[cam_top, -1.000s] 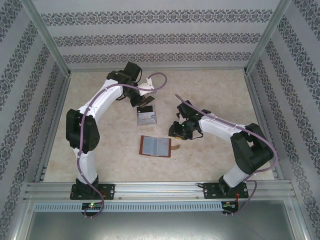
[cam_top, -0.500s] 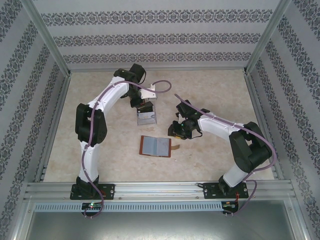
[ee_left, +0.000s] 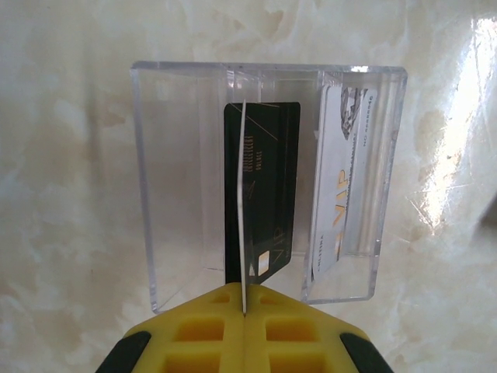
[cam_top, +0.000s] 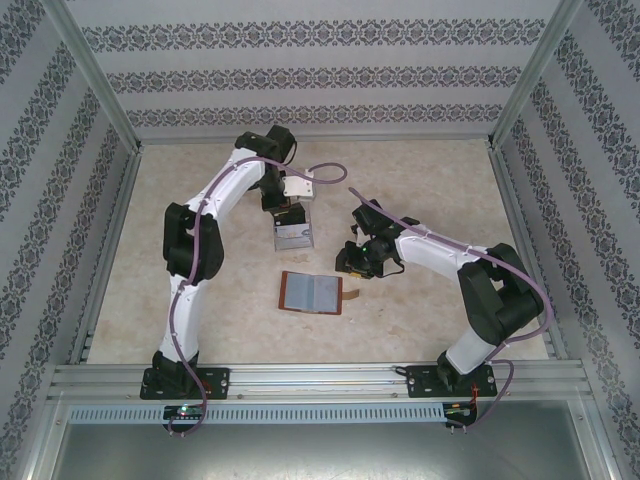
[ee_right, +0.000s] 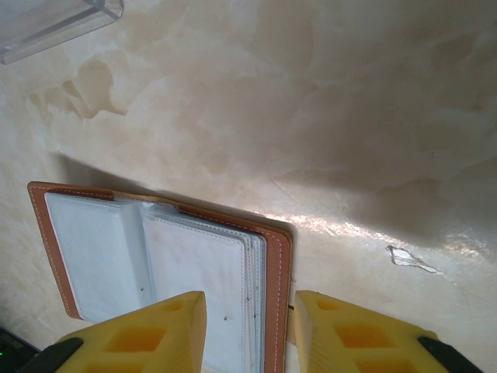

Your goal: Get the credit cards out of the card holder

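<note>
The card holder lies open on the table, brown outside, grey-blue slots up, its strap tab to the right. My right gripper hangs open just above the card holder's right brown border, touching nothing; it sits at the wallet's upper right. My left gripper is shut on a thin pale credit card seen edge-on, lowered into a clear plastic tray. A black card stands against it inside. A white credit card leans in the tray's front compartment. From above, the left gripper is over the tray.
The tray stands just behind the wallet, with little room between them. Metal rails and patterned walls enclose the marbled table. Bare table lies to the left and the far right. A corner of the tray shows at the right wrist view's upper left.
The left arm's elbow has swung rightward and its wrist has turned while the gripper stays over the tray with the card. The right arm and wallet have not moved.
</note>
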Available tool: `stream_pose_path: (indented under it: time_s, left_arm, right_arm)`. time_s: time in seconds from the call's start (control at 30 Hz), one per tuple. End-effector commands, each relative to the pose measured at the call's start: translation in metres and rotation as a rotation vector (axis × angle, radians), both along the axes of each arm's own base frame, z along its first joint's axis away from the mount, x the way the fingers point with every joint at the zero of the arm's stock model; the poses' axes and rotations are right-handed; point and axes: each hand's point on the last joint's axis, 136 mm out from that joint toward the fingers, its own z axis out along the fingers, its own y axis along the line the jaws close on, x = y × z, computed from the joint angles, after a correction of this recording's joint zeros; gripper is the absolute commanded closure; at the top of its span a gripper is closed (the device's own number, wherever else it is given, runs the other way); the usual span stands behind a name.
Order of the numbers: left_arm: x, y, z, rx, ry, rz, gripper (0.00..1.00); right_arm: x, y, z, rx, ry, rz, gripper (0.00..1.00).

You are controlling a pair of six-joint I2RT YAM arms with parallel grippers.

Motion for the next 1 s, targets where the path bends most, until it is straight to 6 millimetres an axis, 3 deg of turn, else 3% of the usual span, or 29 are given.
stream_pose_path:
  time_s: [0.0,0.4,0.7,0.97]
  left_arm:
    - [-0.011,0.004,-0.005,0.046,0.053,-0.049,1.0]
    - [-0.012,0.004,-0.013,0.105,0.068,-0.075,1.0]
    - [-0.009,0.001,0.029,0.131,-0.034,-0.12,1.0]
    - [-0.01,-0.001,0.028,0.15,-0.035,-0.141,1.0]
  right_arm:
    - [0.004,0.0,0.002,0.007,0.004,0.001,0.64]
    - [0.003,-0.001,-0.001,0.006,0.01,-0.002,0.64]
    - [0.003,-0.002,0.0,0.006,0.007,-0.005,0.64]
    - [0.002,-0.001,-0.002,0.01,0.01,-0.006,0.64]
